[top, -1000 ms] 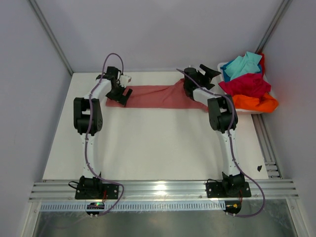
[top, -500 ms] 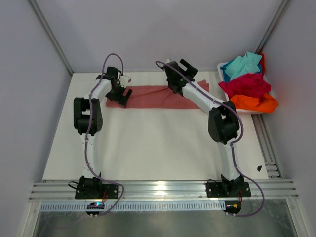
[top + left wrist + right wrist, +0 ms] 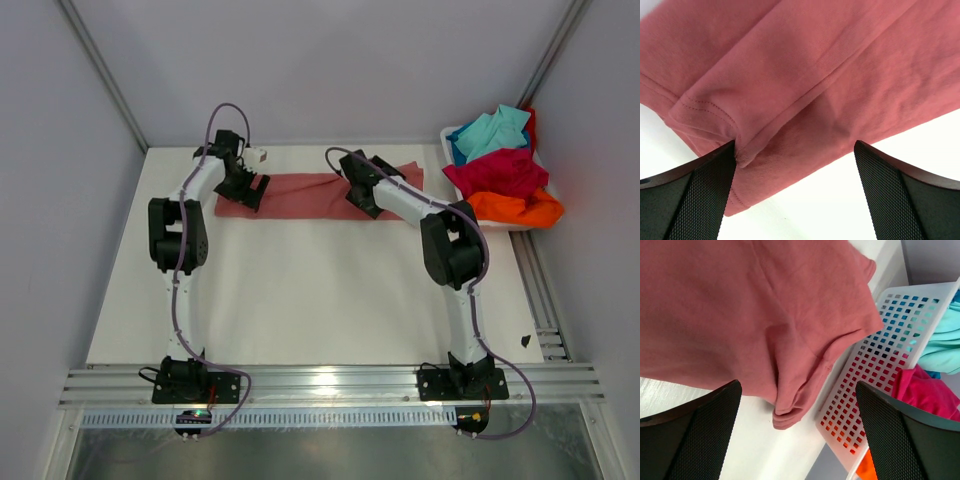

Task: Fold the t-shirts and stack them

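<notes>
at far right, white tub [image 3: 880, 340] holds turquoise, crimson, orange tees [image 3: 500, 172]; left tool [image 3: 795, 200] and right tool [image 3: 797, 435] spread apart.

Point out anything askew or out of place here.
The pink t-shirt lies as a long folded strip, but its right end is bunched and uneven beside the white tub. In the tub, the orange t-shirt spills over the rim. Nothing looks damaged.
</notes>
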{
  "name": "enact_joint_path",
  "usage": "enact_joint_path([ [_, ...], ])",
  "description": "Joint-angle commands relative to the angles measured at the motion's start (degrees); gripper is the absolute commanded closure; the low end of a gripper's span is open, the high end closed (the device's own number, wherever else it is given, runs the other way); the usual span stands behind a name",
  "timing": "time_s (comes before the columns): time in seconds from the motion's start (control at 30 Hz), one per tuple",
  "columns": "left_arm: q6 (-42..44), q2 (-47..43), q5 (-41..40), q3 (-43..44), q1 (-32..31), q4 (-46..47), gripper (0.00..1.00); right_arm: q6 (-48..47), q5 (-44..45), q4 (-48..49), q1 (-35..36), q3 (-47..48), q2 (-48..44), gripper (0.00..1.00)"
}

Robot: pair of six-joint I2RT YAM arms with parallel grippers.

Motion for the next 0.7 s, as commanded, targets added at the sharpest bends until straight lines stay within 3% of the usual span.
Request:
enact_joint_path([
  [0.0,-1.1,-3.0,2.8,4.1,-0.3,-1.1,0.01,-0.5,3.8,4.5,-0.2,-3.0,0.5,0.01],
  [0.2,-0.9,-0.6,1.4,4.8,-0.3,-0.7,0.01,-4.3,10.1,11.5,-0.3,-9.0,1.6,0.02],
  [0.47,-2.7,0.8,3.4,9.5,-0.5,1.5,0.01,-3.3,9.5,10.5,-0.4,-9.0,1.7,0.02],
  [0.67,-3.0,4.9,0.0,11.5,-1.7,2.9,0.01,-1.7,9.2,8.0,-0.4,-7.2,1.0,0.02],
])
